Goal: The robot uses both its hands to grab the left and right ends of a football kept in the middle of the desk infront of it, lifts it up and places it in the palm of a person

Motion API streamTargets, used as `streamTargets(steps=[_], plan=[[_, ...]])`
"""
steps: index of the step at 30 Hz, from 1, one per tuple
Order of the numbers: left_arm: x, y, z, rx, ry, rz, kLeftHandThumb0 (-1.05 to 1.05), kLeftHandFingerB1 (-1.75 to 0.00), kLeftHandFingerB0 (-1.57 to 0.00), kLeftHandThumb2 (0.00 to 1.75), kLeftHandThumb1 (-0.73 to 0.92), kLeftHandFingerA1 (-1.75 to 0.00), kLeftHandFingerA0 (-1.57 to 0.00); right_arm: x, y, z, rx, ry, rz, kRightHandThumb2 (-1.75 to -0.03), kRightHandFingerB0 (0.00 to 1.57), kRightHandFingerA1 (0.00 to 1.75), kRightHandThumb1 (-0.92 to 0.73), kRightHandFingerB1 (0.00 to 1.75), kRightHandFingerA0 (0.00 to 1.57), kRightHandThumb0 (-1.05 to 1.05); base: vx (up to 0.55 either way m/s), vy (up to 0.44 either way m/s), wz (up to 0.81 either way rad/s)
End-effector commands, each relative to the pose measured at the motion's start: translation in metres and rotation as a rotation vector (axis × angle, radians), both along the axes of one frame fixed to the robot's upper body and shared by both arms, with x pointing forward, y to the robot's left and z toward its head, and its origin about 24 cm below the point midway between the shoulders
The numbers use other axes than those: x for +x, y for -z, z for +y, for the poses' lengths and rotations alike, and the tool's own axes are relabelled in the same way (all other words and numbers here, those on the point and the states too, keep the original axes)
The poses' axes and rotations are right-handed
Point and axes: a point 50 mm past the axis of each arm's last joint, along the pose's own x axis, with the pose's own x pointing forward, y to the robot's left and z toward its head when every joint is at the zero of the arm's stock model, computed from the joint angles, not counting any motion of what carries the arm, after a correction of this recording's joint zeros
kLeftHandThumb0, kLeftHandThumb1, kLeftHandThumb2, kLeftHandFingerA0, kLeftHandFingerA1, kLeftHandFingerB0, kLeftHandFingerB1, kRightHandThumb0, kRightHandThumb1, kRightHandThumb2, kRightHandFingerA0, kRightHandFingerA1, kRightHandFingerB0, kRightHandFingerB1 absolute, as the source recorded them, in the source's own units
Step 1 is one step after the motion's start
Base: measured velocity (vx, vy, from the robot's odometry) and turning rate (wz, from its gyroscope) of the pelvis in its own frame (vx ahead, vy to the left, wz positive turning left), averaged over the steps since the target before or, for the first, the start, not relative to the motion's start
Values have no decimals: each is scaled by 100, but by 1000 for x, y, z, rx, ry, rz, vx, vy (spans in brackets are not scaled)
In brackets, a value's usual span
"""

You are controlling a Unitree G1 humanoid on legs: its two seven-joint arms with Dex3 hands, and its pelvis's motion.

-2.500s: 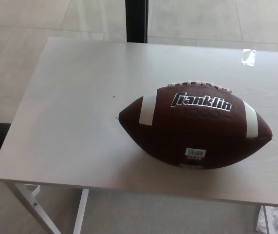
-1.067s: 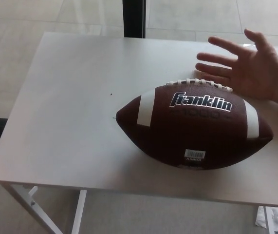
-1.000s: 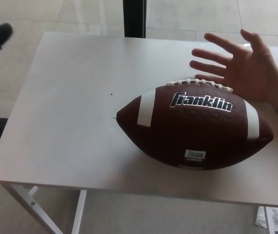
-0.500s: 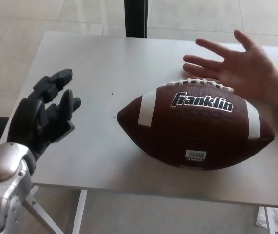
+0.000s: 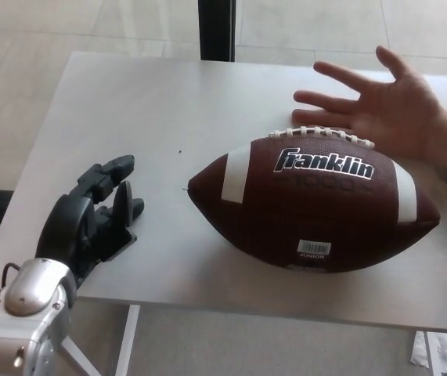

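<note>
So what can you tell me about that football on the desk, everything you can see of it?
The football is dark brown with a pebbled, leather-like skin, a white stripe near each end and white laces along its top. White "Franklin" lettering runs across its side, with a small barcode sticker lower down. It lies on its side on the pale desk, ends pointing left and right. Nothing grips it: the robot's left hand is open, apart from its left end, and a person's open hand is behind it.

Your black three-fingered left hand (image 5: 98, 215) came in from the left and moved closer to the brown leather football (image 5: 315, 203), fingers apart. A person's open palm (image 5: 387, 110) appeared behind the ball.
</note>
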Motion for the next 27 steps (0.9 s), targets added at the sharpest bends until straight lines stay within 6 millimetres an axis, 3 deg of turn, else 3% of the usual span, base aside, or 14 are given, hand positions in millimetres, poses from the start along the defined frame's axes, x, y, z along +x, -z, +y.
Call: streamTargets(steps=[1, 2, 4, 6, 9, 10, 13, 14, 15, 16, 18, 25, 26, 27], plan=[[0, 11, -11, -30, -19, 38, -88, -35, -6, 117, 79, -54, -11, -11, 21, 23, 13, -16, 64, -112, 31, 55, -77, 46, 48, -92, 0, 0, 0], [1, 12, -14, -29, -19, 47, -94, -26, -7, 81, 92, -48, -14, -12, 21, 27, 17, -20, 63, -112, 30, 54, -77, 46, 47, -90, 0, 0, 0], [3, 13, -19, -28, -26, 61, -91, -30, -5, 119, 81, -53, -11, -13, 21, 34, 7, -28, 59, -69, 35, 42, -92, 32, 54, -89, 0, 0, 0], [4, 14, -22, -39, -36, 64, -87, -33, -6, 117, 80, -53, -13, -13, 20, 37, 6, -32, 56, -115, 32, 53, -80, 46, 47, -97, 0, 0, 0], [6, 14, -25, -60, -58, 69, -95, -24, -8, 85, 91, -46, -14, -12, 17, 43, -1, -49, 45, -117, 32, 54, -82, 46, 48, -99, 0, 0, 0], [7, 15, -27, -68, -63, 70, -89, -26, -4, 120, 82, -53, -12, -12, 16, 45, -10, -54, 38, -116, 30, 56, -76, 48, 47, -92, 0, 0, 0], [10, 16, -30, -87, -80, 72, -89, -25, -4, 121, 82, -53, -12, -11, 14, 47, -19, -58, 33, -116, 31, 56, -77, 48, 47, -93, 0, 0, 0], [11, 16, -31, -96, -85, 76, -93, -22, -9, 121, 84, -53, -13, -11, 14, 47, -21, -62, 30, -74, 35, 49, -92, 34, 53, -96, 0, 0, 0], [12, 15, -32, -107, -94, 76, -90, -23, -7, 121, 83, -51, -10, -10, 14, 48, -22, -70, 25, -118, 32, 57, -79, 48, 48, -98, 0, 0, 0], [14, 14, -34, -105, -93, 70, -100, -21, -6, 88, 92, -47, -15, -10, 13, 48, -19, -71, 24, -73, 35, 48, -92, 34, 52, -97, 0, 0, 0], [16, 13, -35, -104, -91, 65, -100, -21, -6, 88, 92, -47, -15, -10, 12, 47, -16, -70, 23, -73, 35, 48, -92, 34, 52, -97, 0, 0, 0], [23, 10, -46, -130, -88, 56, -88, -27, -6, 124, 87, -51, -10, -12, 10, 50, -37, -97, 7, -74, 34, 50, -92, 34, 49, -96, 0, 0, 0], [24, 11, -47, -136, -94, 67, -98, -23, -9, 93, 92, -47, -17, -12, 10, 50, -37, -95, 6, -76, 34, 51, -92, 34, 50, -99, 0, 0, 0], [25, 12, -49, -140, -105, 77, -92, -21, -7, 129, 90, -52, -13, -12, 9, 50, -42, -96, 1, -119, 29, 58, -82, 46, 46, -101, 0, 0, 0]])
